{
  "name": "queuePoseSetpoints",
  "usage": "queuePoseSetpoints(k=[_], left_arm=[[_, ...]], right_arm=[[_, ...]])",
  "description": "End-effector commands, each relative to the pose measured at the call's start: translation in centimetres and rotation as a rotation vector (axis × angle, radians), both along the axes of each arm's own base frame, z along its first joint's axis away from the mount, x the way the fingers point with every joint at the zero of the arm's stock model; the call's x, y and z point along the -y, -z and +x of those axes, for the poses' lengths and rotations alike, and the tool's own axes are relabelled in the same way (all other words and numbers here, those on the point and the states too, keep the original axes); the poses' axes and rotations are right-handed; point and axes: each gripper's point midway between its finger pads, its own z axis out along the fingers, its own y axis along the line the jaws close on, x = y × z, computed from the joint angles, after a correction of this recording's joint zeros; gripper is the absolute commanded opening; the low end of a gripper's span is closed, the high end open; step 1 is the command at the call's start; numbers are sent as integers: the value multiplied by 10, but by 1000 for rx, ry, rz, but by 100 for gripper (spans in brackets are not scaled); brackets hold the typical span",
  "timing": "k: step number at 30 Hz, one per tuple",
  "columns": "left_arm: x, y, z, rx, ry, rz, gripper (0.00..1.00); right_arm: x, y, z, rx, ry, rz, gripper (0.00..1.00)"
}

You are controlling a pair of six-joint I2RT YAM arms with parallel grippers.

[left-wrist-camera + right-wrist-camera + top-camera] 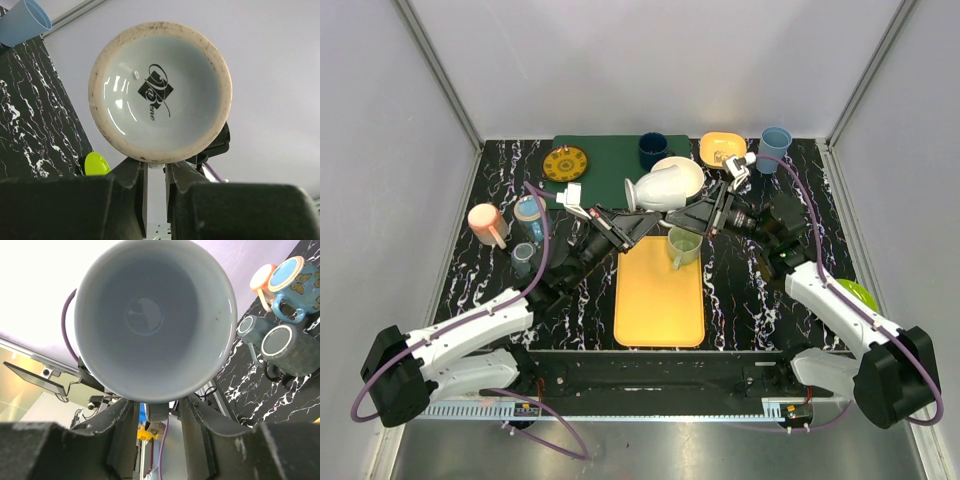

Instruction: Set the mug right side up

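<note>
The white mug (660, 186) hangs in the air on its side between the two arms, above the far end of the yellow tray (659, 300). Its base faces left and its mouth faces right. The left end effector (156, 172) has its fingers drawn close together under the base, apparently clamped on a pale piece of the mug. The right end effector (159, 412) has its fingers spread either side of a pale piece below the rim. I cannot tell whether they bear on it.

The step in hand looks like passing the mug from the left end effector to the right one. To do it well, the left arm should keep a firm hold until the right one has gripped the mug. Then the mug can roll until the base points down at the tabletop (740, 290). Turn it slowly so it cannot slip. Lower it onto a bare patch near the tray, and let go only once the base sits flat.
</note>
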Motion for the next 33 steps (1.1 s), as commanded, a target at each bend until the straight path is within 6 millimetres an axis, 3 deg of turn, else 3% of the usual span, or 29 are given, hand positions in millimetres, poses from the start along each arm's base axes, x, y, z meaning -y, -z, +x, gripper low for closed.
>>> queuePoseSetpoints(k=[1,2,6,9,10,11,12,13,14,15,16,17,18,19,21,22,24,25,28,33], left_arm=[[1,-42,-23,109,81,-122,0],[1,-42,-23,110,81,-123,0],[3,-35,-27,107,105,-111,0],[2,-28,-26,98,95,-83,3],[1,-22,-24,86,81,-56,10],[-1,-19,-26,90,78,-38,28],[-9,-21,-26,111,50,-23,40],[-14,-11,-21,87,10,17,49],[-19,-8,-21,87,-12,36,54],[-31,-12,-24,110,-43,48,66],[-40,4,-17,67,-98,106,70],[-53,-2,-22,80,-129,101,73],[-61,5,-21,81,-159,134,76],[-71,17,-17,51,-210,173,77],[-92,18,-21,61,-267,193,80],[-102,36,-17,18,-311,266,80],[-122,42,-19,-7,-370,323,80],[-131,59,-18,-45,-400,392,79],[-148,73,-21,-81,-443,459,77],[-165,80,-24,-114,-489,489,74]], right_arm=[[-1,-36,-6,79,-33,74,38],[-1,-37,-7,81,-39,79,25],[-2,-36,-7,72,-51,89,0],[0,-33,-8,63,-35,64,0],[1,-29,-6,105,-9,28,0],[3,-34,-2,126,34,7,0],[7,-27,-5,93,58,-47,0],[10,-25,-4,147,87,-88,0],[15,-39,-4,185,127,-102,0],[18,-26,-4,138,136,-163,0],[21,-25,-4,171,155,-201,0],[26,-21,-5,141,176,-250,0],[28,-21,-5,150,184,-275,0],[31,-18,-5,174,192,-309,0],[37,-6,-5,134,211,-396,0],[39,1,-1,158,227,-451,0],[40,19,-2,122,220,-574,0],[35,28,-2,169,241,-660,0],[18,47,-9,209,231,-814,0],[-7,90,-2,211,242,-987,0]])
